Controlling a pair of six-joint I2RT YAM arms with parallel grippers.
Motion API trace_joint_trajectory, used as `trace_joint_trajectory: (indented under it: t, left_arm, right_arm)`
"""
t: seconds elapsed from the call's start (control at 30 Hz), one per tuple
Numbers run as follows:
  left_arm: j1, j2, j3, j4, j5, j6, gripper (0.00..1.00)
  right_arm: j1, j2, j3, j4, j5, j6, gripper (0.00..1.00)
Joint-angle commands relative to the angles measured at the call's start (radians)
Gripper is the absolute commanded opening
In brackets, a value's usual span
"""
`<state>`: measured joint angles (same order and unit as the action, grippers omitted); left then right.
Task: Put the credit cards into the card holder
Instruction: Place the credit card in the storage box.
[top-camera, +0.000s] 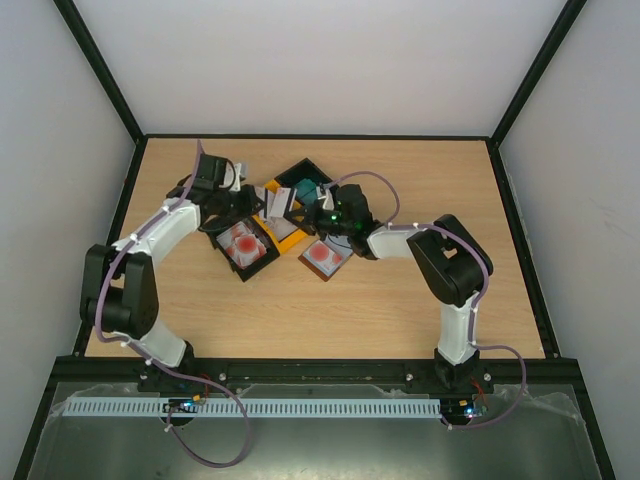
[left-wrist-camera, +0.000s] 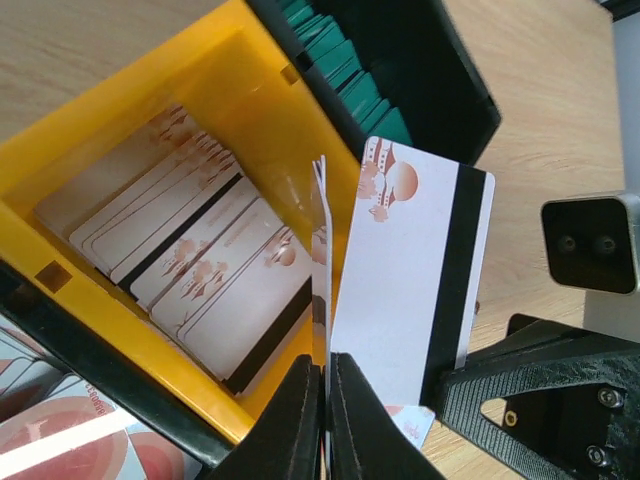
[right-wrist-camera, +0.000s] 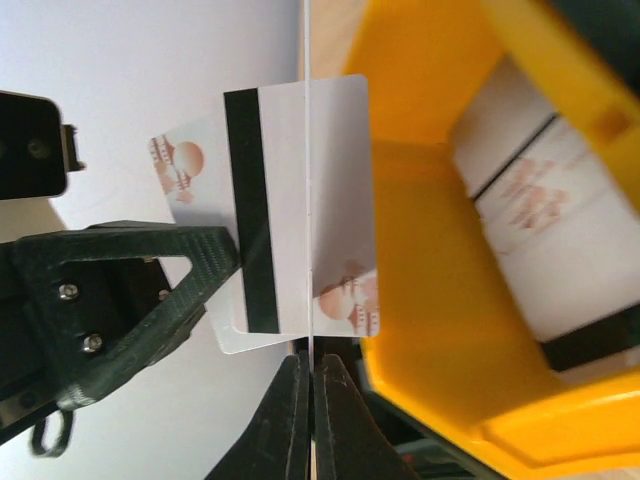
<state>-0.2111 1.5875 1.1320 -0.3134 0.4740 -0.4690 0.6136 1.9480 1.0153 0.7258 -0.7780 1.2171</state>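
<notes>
left gripper is pinched shut on two overlapping white cards, the left cards. from its own wrist the cards show edge-on, rising straight out from between the fingertips. right gripper is likewise closed tight on another white card, the right card, which has a black stripe down one side and a red emblem at the far end.

the left and right cards stand upright just beside each other, faces roughly at right angles, with the right card just to the right of the left gripper's fingers. i cannot tell whether they touch. from the right wrist, the left cards show a striped face just left of that gripper's fingertips.

the yellow bin sits beyond and to the left of the left gripper, and to the right of the right gripper. a fanned row of white cards lies flat in it. a black bin with teal cards is further out past the yellow one.

from above, a small flat thing with a red-marked face lies on the table just near-side of the right gripper. i cannot tell if it is the holder.
</notes>
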Motion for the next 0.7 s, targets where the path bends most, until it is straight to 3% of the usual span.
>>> trace_joint_trajectory:
  t: [0.0,0.5,0.67]
  left_arm:
    - [-0.007,0.033,-0.007,-0.003,-0.002,0.019,0.05]
    - [-0.118,0.15,0.098,-0.112,-0.21,0.075,0.07]
    - [-0.146,0.17,0.128,-0.141,-0.26,0.081,0.16]
  right_arm:
    - [-0.002,-0.037,0.039,-0.178,0.048,-0.128,0.02]
    - [-0.002,-0.162,0.005,-0.345,0.176,-0.268,0.02]
    - [-0.002,-0.203,-0.018,-0.375,0.186,-0.309,0.02]
